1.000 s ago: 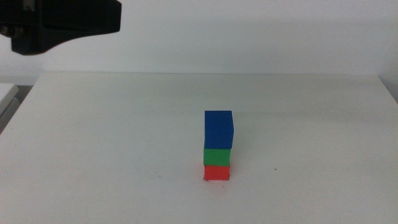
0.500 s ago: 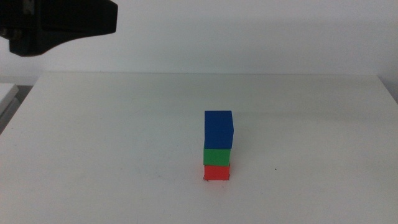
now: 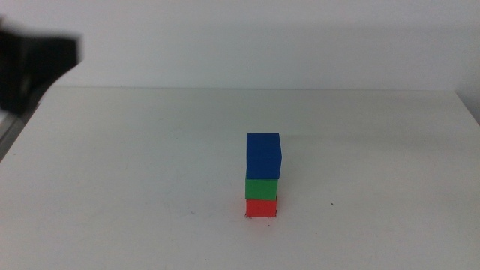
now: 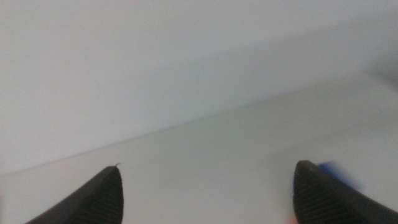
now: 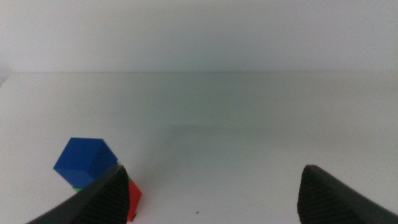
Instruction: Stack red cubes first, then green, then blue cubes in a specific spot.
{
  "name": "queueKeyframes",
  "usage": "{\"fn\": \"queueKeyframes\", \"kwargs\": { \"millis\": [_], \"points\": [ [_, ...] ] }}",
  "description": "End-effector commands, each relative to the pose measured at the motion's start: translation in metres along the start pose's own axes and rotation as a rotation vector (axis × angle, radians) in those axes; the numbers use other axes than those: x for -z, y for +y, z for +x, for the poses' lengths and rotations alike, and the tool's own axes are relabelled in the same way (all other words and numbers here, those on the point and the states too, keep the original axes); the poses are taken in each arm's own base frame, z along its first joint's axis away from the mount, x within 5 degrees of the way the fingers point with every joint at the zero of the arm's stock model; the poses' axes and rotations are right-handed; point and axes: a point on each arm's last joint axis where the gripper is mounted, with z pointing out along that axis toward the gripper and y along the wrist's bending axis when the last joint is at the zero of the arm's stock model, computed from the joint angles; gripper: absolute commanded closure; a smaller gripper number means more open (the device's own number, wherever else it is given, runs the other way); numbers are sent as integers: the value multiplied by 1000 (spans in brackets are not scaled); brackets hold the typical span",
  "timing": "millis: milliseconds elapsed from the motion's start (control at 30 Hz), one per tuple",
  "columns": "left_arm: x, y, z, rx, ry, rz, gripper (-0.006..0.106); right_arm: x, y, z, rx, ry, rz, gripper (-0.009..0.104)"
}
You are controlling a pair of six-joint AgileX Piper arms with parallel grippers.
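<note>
A stack of three cubes stands in the middle of the white table: the red cube [image 3: 262, 208] at the bottom, the green cube [image 3: 262, 187] on it, the blue cube [image 3: 263, 155] on top. Tiny black tick marks [image 3: 248, 216] show at the base of the stack. In the right wrist view the blue cube [image 5: 86, 160] and red cube [image 5: 133, 197] show beside one jaw; the right gripper [image 5: 208, 193] is open and empty, out of the middle view. The left arm [image 3: 30, 64] is a blurred dark shape at the far left. The left gripper [image 4: 208, 190] is open and empty.
The table's far edge meets a white wall. A small black speck [image 3: 332, 203] lies right of the stack. The table's left edge [image 3: 11, 139] shows below the left arm.
The left arm has drawn back to the left and lower, now blurred at the picture's left edge. The stack has not moved.
</note>
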Motion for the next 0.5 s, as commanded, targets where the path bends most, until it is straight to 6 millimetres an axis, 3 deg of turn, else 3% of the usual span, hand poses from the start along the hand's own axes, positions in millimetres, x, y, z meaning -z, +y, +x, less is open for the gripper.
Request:
{"fn": "queueKeyframes", "kwargs": {
  "millis": [0,100,200,300,467],
  "points": [
    [8,11,21,-44,-73,-115,7,3,0,7,-26,-9,-11,5],
    [17,18,64,-51,-60,-221,7,-2,-7,24,-3,-76,27,5],
    [24,18,110,-20,-28,-275,7,-13,-18,49,18,-256,70,5],
    [33,15,148,-10,-43,-318,7,-16,-27,97,63,-254,98,5],
    [37,10,187,-9,-79,-350,7,-16,-37,160,133,-242,123,5]
  ]
}}
